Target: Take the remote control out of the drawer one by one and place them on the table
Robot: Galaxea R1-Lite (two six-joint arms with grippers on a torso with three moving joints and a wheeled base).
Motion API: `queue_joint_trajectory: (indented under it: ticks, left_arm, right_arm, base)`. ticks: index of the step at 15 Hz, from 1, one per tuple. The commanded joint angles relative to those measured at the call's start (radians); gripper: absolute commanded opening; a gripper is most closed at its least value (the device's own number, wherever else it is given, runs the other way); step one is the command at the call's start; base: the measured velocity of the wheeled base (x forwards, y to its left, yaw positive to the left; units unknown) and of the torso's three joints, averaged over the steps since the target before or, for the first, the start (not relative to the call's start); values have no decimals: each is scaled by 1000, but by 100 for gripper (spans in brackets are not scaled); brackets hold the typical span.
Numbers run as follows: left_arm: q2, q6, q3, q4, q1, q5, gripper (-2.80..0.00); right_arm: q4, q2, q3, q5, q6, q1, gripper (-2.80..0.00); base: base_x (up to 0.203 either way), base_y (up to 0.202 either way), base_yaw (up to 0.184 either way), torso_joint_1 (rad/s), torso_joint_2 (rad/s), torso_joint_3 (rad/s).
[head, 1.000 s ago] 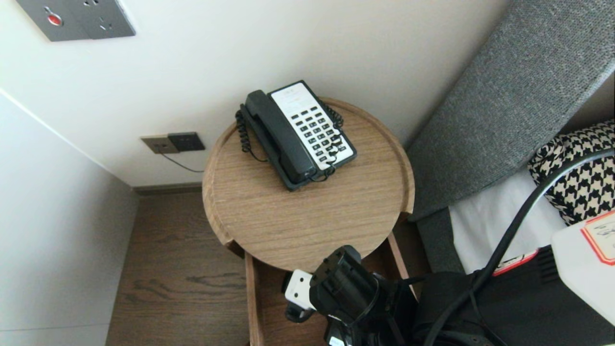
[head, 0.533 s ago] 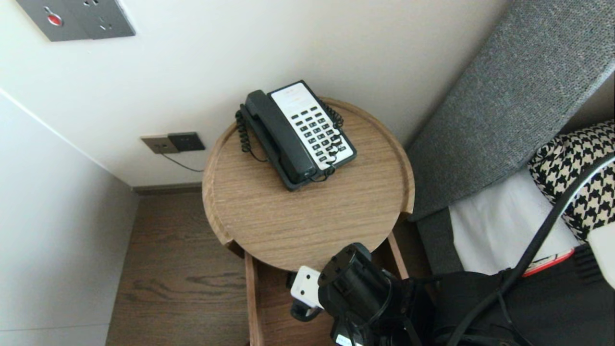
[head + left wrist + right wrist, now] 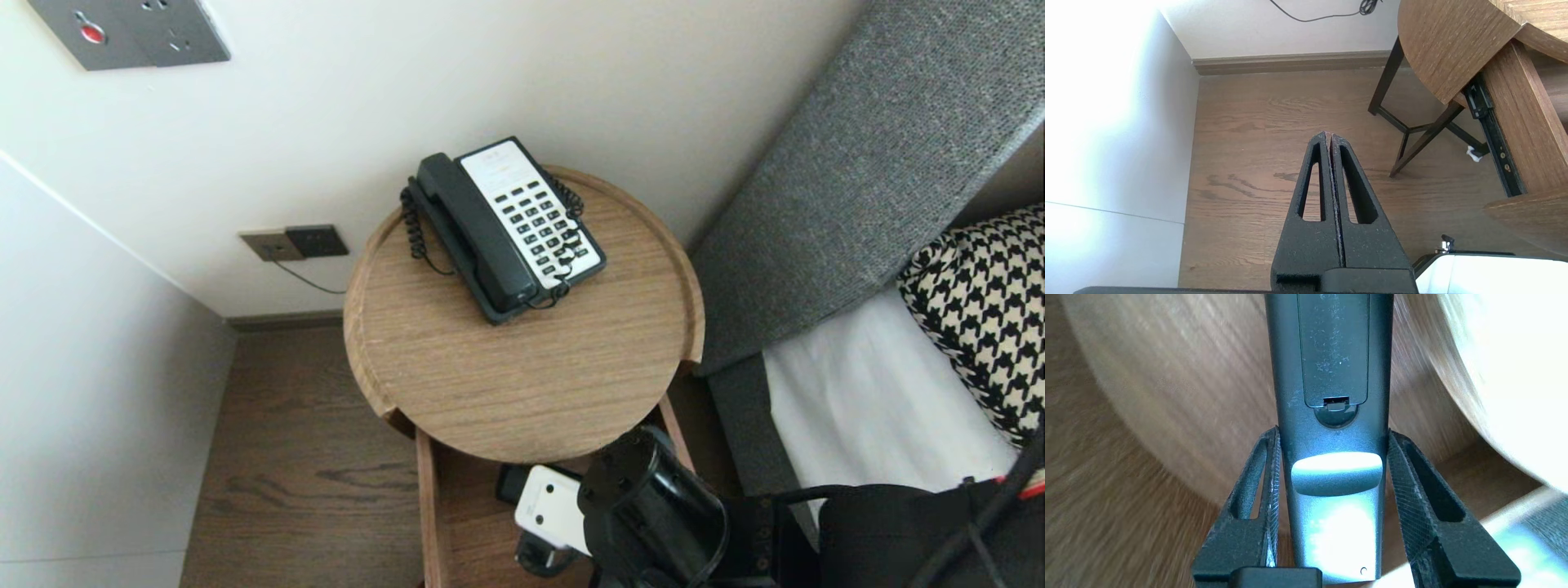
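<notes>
My right gripper (image 3: 1333, 432) is shut on a dark grey remote control (image 3: 1333, 367), which lies back side up so its battery cover shows. Both fingers press its sides near one end. In the head view the right wrist (image 3: 645, 514) hangs over the open wooden drawer (image 3: 431, 523) under the round table (image 3: 522, 384). The remote's dark end (image 3: 512, 483) pokes out past the wrist's white block. My left gripper (image 3: 1329, 136) is shut and empty, parked low over the wooden floor beside the table's legs.
A black and white desk phone (image 3: 506, 224) sits at the back of the table top. A grey headboard (image 3: 857, 180), a white bed sheet (image 3: 865, 400) and a houndstooth pillow (image 3: 980, 310) lie to the right. Walls close in at the left and behind.
My right arm has drawn back toward the lower right of the head view, still holding the remote. Its white upper part has left the picture. The left arm has not moved.
</notes>
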Motion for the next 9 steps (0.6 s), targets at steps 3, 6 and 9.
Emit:
queue_joint_trajectory:
  ticks: [3,6,9]
  left_arm:
    - [-2,0,0,-1,1,0,-280]
    - [-2,0,0,-1,1,0,-280]
    - [-2,0,0,-1,1,0,-280]
  right_arm:
    - [1,-101,50,-3,14,26,-280]
    - [1,-157,79,-4,16,30,-280]
    - [1,-180,108,-4,17,40,-280]
  base:
    - [0,0,0,0,0,0]
    - [0,0,0,0,0,0]
    - [0,0,0,0,0,0]
